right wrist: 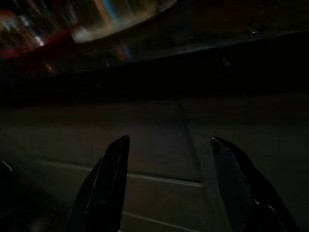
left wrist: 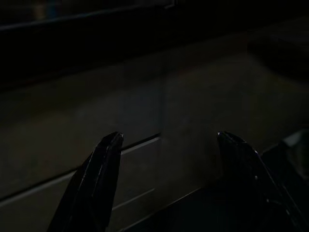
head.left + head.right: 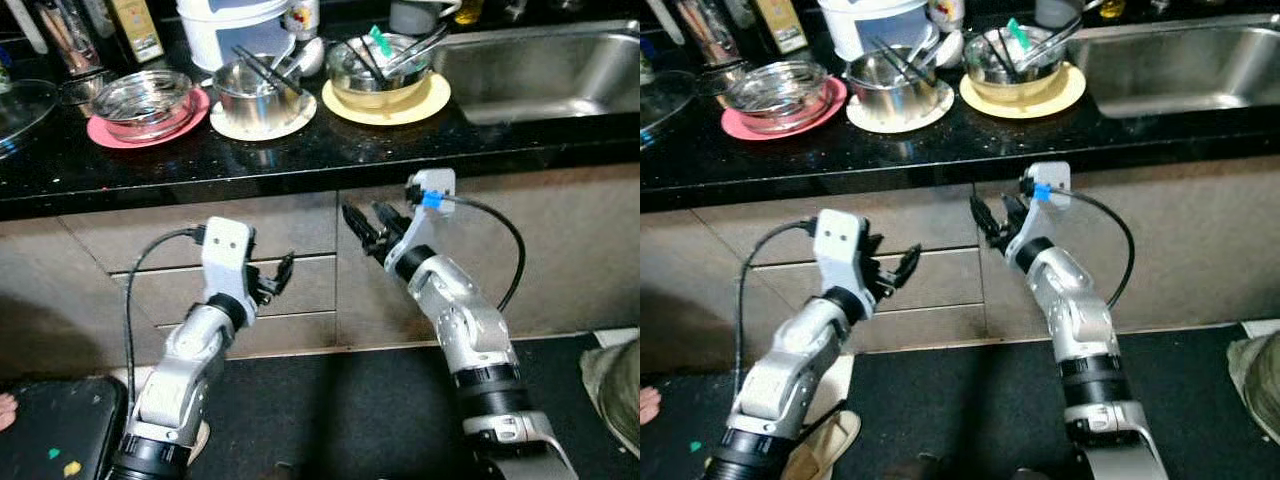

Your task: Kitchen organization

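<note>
On the black counter stand three dish stacks: a glass bowl on a pink plate, a steel pot with utensils on a white plate, and a steel bowl with utensils on a yellow plate. My left gripper is open below the counter edge, in front of the drawers. My right gripper is open too, raised close under the counter edge below the yellow plate. Both hold nothing; their fingers stand apart in the dark wrist views.
A steel sink lies at the right of the counter. A white appliance, bottles and a glass lid stand at the back and left. Grey drawer fronts face me. A black object and a slipper lie on the floor.
</note>
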Tool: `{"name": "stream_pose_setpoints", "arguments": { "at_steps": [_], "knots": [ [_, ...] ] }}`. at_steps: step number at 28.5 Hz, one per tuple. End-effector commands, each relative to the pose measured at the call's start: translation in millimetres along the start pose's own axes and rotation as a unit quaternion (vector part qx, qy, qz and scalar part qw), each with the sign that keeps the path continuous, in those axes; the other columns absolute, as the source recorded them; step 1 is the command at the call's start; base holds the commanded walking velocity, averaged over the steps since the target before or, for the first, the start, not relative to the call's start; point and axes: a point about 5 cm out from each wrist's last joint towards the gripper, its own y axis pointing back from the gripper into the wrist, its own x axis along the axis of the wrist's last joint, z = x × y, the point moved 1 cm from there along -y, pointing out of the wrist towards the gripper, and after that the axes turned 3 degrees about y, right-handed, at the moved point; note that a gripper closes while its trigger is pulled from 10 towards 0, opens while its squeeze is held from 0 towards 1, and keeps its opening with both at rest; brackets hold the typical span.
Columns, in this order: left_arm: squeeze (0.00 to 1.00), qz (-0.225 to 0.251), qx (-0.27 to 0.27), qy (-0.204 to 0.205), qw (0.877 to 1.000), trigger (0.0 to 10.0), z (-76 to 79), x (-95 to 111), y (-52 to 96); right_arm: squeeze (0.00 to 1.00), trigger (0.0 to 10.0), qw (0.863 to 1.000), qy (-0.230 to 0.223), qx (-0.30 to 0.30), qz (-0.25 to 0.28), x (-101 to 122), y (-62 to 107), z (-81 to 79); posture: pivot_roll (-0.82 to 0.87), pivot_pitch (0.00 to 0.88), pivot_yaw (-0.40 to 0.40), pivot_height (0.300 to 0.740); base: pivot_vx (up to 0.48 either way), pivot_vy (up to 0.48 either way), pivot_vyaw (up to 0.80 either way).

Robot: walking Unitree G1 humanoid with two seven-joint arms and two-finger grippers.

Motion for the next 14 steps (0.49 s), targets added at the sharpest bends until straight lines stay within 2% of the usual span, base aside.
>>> {"name": "stream_pose_setpoints", "arguments": {
  "at_steps": [1,3,6,9,10,11,12,14],
  "knots": [
    [0.00,-0.013,0.004,0.002,1.000,10.0,-2.6,-9.6,4.6,0.00,10.0,1.000,0.022,0.006,-0.013,-10.1,3.1,-3.2,0.01,0.049,0.012,0.740,0.000,-0.304,0.00],
    [0.00,-0.013,0.005,0.002,1.000,10.0,-2.8,-10.6,6.0,0.00,10.0,0.999,0.031,0.006,-0.017,-14.5,6.7,-2.1,0.01,0.048,0.010,0.740,0.000,-0.311,0.00],
    [0.00,-0.016,0.011,-0.007,1.000,10.0,-4.9,-18.0,20.6,0.00,10.0,0.998,0.054,-0.002,-0.038,-32.3,30.7,4.1,0.00,0.050,0.009,0.740,0.000,-0.296,0.00],
    [0.00,-0.020,0.014,-0.010,1.000,10.0,-6.1,-21.6,26.5,0.00,10.0,0.997,0.066,-0.007,-0.046,-37.2,39.4,7.0,0.00,0.051,0.009,0.740,0.000,-0.260,0.00],
    [0.00,-0.031,0.026,-0.017,0.999,10.0,-10.9,-29.9,36.6,0.00,10.0,0.993,0.091,-0.027,-0.063,-46.1,53.8,17.4,-0.01,0.053,0.011,0.740,0.000,0.000,0.00],
    [0.00,-0.037,0.033,-0.018,0.999,10.0,-14.1,-33.8,40.2,0.00,10.0,0.992,0.101,-0.040,-0.071,-49.5,59.1,23.9,-0.01,0.054,0.012,0.740,0.000,0.000,0.00],
    [0.00,-0.037,0.033,-0.018,0.999,10.0,-14.1,-33.8,40.2,0.00,10.0,0.992,0.101,-0.040,-0.071,-49.5,59.1,23.9,-0.01,0.054,0.012,0.740,0.000,0.000,0.00],
    [0.00,-0.053,0.054,-0.017,0.997,10.0,-24.6,-44.4,48.4,0.00,10.0,0.985,0.115,-0.085,-0.092,-59.8,73.1,46.2,-0.01,0.051,0.014,0.740,0.000,0.000,0.00]
  ]
}}
